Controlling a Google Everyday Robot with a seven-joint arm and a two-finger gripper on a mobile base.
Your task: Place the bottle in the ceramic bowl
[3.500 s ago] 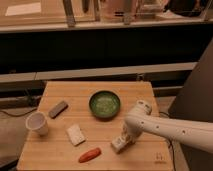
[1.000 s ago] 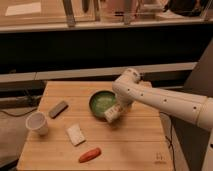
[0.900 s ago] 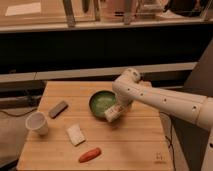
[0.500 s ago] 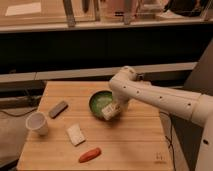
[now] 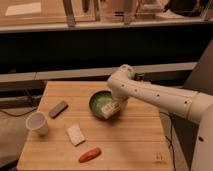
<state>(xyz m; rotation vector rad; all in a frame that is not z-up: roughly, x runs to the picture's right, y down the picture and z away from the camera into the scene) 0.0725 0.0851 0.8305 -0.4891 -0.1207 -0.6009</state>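
View: one camera, looking down on the worktop from the front.
Worktop: you have a pale wooden worktop (image 5: pixel 137 142) with planks running side to side.
Room: behind it runs a dark wall with a lighter ledge across it. Above that is a bright counter with upright posts.
Cup: a white paper cup (image 5: pixel 37 123) stands upright near the worktop's edge at the picture's left.
Dark bar: a flat dark bar (image 5: pixel 58 108) lies just up and right of the cup, apart from it.
White block: a flat white square block (image 5: pixel 76 134) lies toward the front, between the cup and the bowl.
Red thing: a red oblong thing (image 5: pixel 90 154) lies near the front edge, just below the white block.
Bowl: the round bowl (image 5: pixel 95 102) has a dark green rim and a lighter green inside. It sits mid-worktop.
Bottle: the small white bottle (image 5: pixel 107 109) with its pale label is tilted over the bowl's right part. You cannot tell whether it touches the bowl.
Arm: the white arm (image 5: pixel 155 96) reaches in from the picture's right.
Hand: the hand (image 5: pixel 114 106) is over the bowl's right rim, clamped on the bottle.
Bottle to hand: the bottle sits in the hand, its free end pointing down-left into the bowl.
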